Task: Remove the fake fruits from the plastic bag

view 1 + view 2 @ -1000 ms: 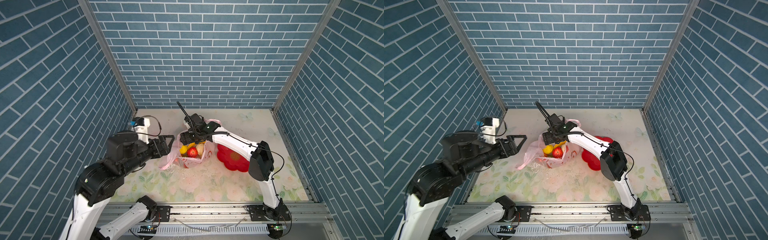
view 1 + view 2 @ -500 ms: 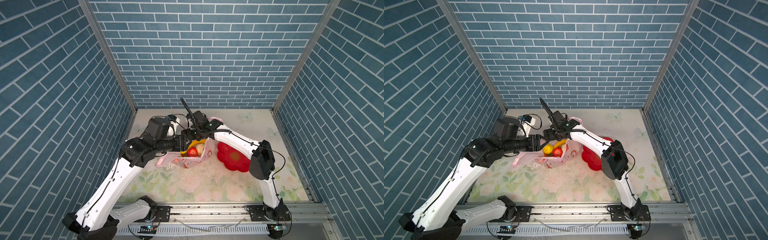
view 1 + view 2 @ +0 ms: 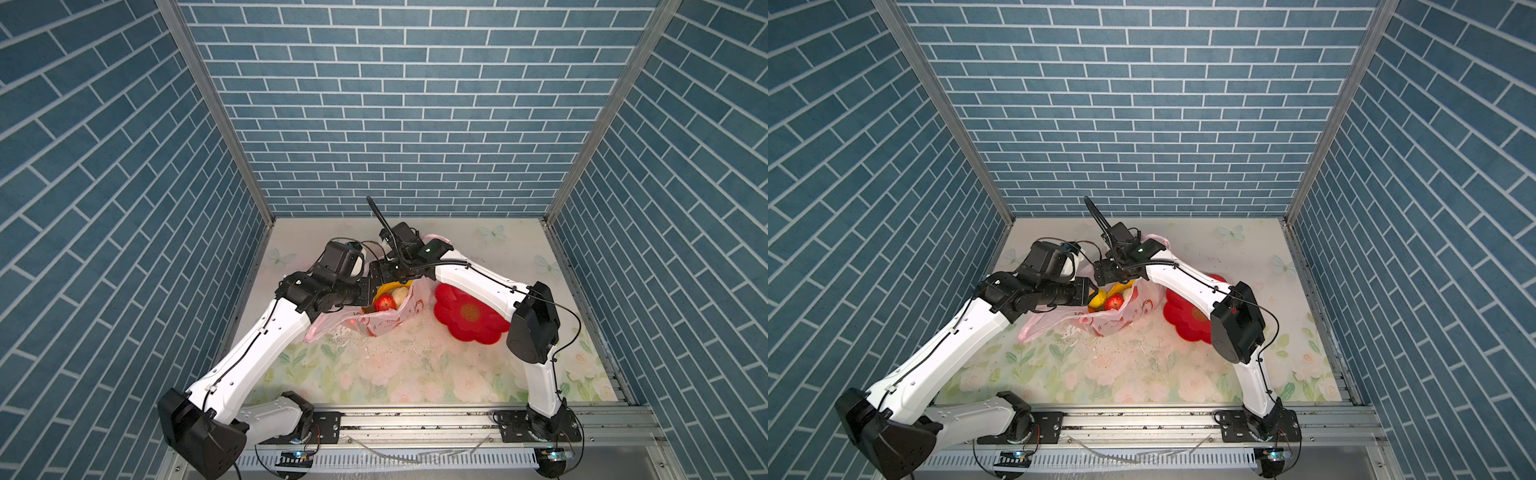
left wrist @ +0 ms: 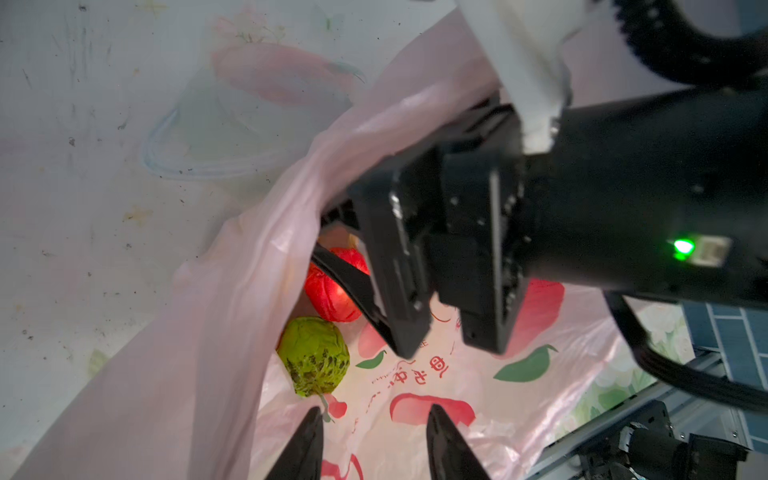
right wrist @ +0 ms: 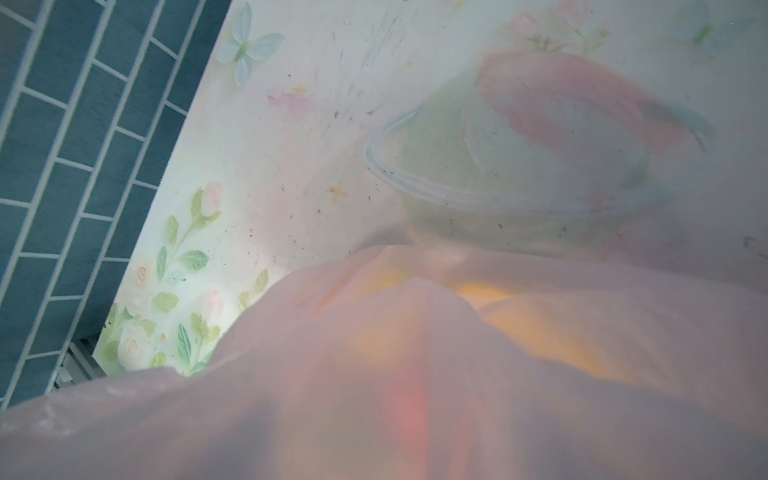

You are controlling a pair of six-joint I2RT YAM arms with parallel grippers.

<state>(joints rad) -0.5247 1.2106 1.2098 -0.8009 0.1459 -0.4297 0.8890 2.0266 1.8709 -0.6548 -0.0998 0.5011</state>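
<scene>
Reaching-in step: the left gripper [image 4: 375, 411] is at the mouth of the plastic bag [image 3: 384, 326], which sits left of the tabletop's [image 3: 415, 374] centre. Its fingers are part-way apart with nothing between them. The right gripper [image 3: 376, 276], jaws wide, seems to hook one finger inside the rim. The green fruit [image 4: 313, 357] lies well below the left fingertips, not touching, with the red fruit [image 4: 332, 286] beyond. The next move calls for advancing and closing on the green one
</scene>
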